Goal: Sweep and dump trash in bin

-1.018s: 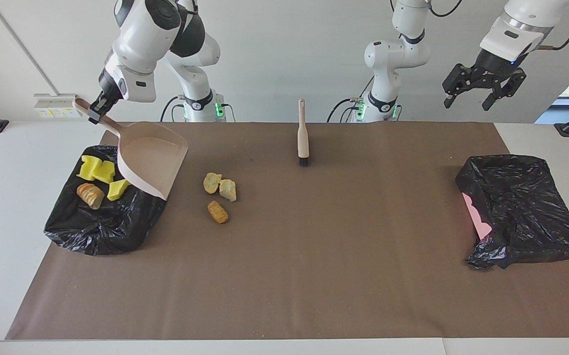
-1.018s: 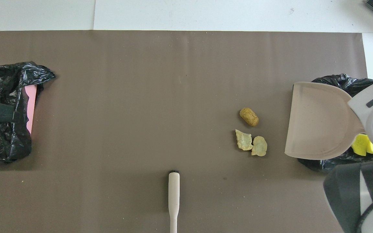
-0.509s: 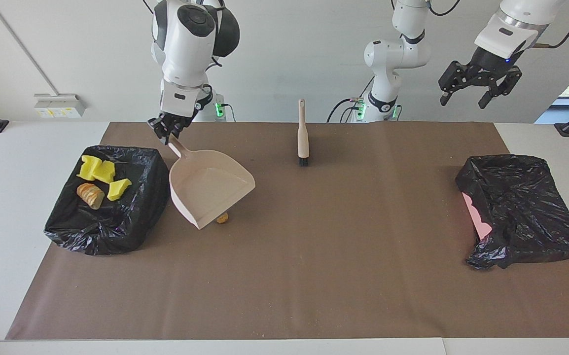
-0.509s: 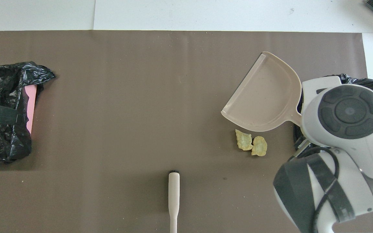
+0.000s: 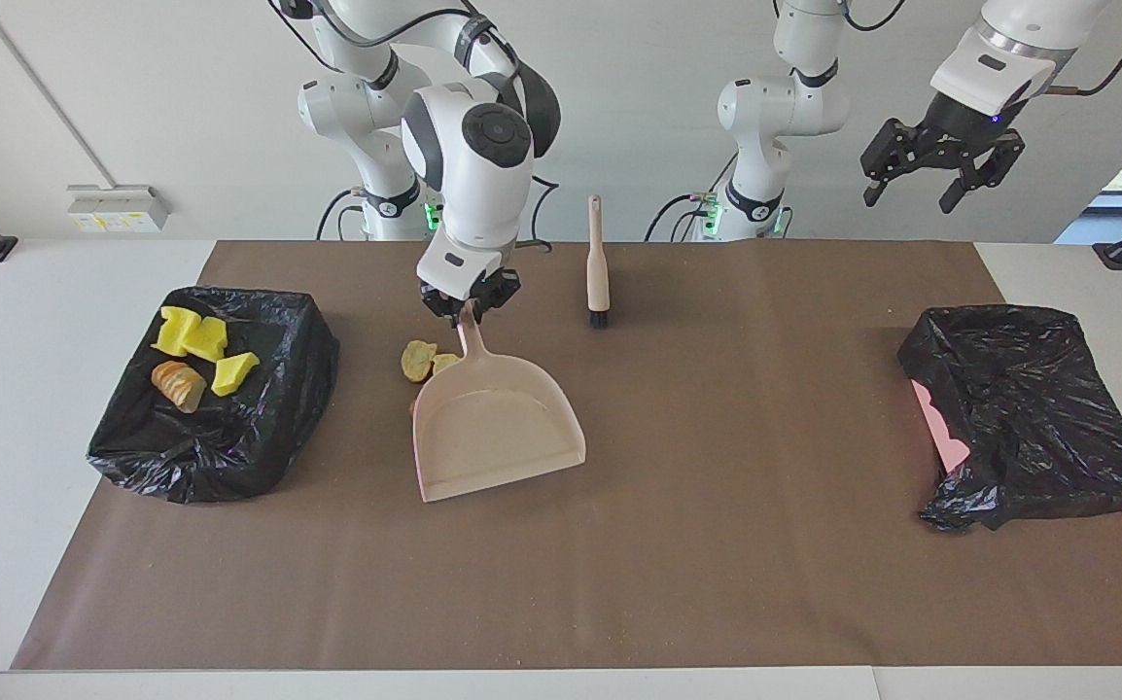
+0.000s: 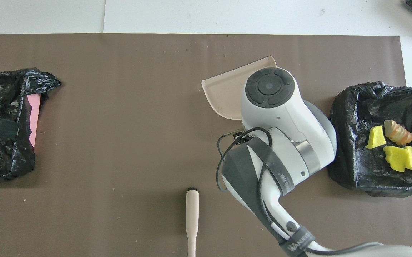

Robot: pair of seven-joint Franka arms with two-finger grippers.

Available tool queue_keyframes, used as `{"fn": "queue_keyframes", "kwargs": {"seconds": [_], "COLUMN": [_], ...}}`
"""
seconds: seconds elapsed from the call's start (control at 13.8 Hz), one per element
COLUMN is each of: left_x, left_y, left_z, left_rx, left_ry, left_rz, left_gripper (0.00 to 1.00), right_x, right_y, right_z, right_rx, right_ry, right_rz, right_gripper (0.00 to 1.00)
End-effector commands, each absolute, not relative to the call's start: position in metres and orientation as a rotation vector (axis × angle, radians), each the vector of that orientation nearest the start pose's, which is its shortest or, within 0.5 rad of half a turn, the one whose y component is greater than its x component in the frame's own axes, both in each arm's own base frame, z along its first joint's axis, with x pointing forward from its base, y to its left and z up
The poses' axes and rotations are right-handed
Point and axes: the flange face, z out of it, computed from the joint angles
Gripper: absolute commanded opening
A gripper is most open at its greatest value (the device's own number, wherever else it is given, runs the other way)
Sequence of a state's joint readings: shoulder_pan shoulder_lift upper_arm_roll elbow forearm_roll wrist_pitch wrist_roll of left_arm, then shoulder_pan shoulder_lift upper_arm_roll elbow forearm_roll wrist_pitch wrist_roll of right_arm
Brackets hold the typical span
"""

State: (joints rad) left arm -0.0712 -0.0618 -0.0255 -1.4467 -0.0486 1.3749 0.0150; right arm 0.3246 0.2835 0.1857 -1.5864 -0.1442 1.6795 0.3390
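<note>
My right gripper (image 5: 469, 305) clamps the stiff, light dustpan (image 5: 498, 425) by its handle; left gripper (image 5: 940, 173) waits spread; bread chunks (image 5: 424, 361) look crumbly.

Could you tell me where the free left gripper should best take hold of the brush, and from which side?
Grip the brush around its slim pale handle, coming straight down from above. It lies flat on the brown mat, handle toward the robots, dark bristles away, nothing beside it. The left gripper hangs open in the air.

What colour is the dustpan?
Pale beige-pink; the dustpan shows best in the facing view.
</note>
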Motion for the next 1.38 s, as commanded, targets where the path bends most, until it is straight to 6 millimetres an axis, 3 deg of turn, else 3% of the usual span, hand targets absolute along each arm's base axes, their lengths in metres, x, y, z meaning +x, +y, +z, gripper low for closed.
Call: {"fn": "queue_keyframes", "kwargs": {"seconds": [0.0, 0.22, 0.58, 0.8, 1.02, 1.09, 1.16, 1.24, 1.31], "left_x": [0.505, 0.505, 0.504, 0.505, 0.502, 0.499, 0.498, 0.497, 0.494], "left_y": [-0.044, -0.040, -0.040, -0.044, -0.046, -0.044, -0.043, -0.043, -0.042], "left_z": [0.700, 0.700, 0.700, 0.698, 0.696, 0.692, 0.691, 0.692, 0.690], "left_rx": [-3.172, -3.172, -3.172, -3.170, -3.155, -3.150, -3.135, -3.133, -3.133], "left_ry": [0.165, 0.153, 0.148, 0.162, 0.176, 0.169, 0.166, 0.165, 0.163], "left_rz": [0.028, 0.031, 0.036, 0.031, 0.035, 0.032, 0.024, 0.014, 0.021], "left_gripper": [1.00, 1.00, 1.00, 1.00, 1.00, 1.00, 1.00, 1.00, 1.00], "right_x": [0.578, 0.587, 0.601, 0.595, 0.593, 0.592, 0.591, 0.590, 0.585], "right_y": [0.335, 0.380, 0.409, 0.435, 0.435, 0.433, 0.436, 0.432, 0.426], "right_z": [0.433, 0.401, 0.379, 0.355, 0.354, 0.356, 0.361, 0.378, 0.397], "right_rx": [-3.222, -3.159, -3.055, -2.985, -2.988, -3.002, -2.998, -2.994, -2.992], "right_ry": [-0.046, 0.090, 0.210, 0.282, 0.278, 0.259, 0.241, 0.215, 0.192], "right_rz": [0.177, 0.126, 0.166, 0.191, 0.199, 0.197, 0.175, 0.156, 0.144], "right_gripper": [0.00, 0.00, 0.00, 0.00, 0.00, 0.31, 0.85, 1.00, 1.00]}}
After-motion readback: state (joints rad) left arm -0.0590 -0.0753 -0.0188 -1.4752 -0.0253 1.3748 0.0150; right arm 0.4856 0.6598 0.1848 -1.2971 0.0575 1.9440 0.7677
